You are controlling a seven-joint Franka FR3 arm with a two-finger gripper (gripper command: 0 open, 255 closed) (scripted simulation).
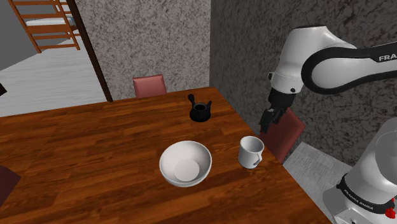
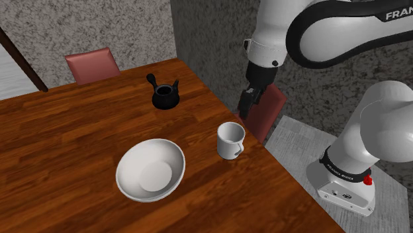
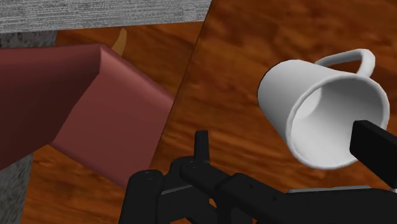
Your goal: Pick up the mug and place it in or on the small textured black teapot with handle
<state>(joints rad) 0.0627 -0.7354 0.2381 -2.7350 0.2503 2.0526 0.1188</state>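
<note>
- Not yet grasped: white mug [image 1: 250,151], upright on the wooden table [image 1: 76,153] near its edge.
- Above and just past that edge: gripper [image 1: 270,119], fingers spread apart, holding nothing.
- Seemingly left to do: descend, grasp, lift, carry to the black teapot [image 1: 200,111], farther along the table.
</note>
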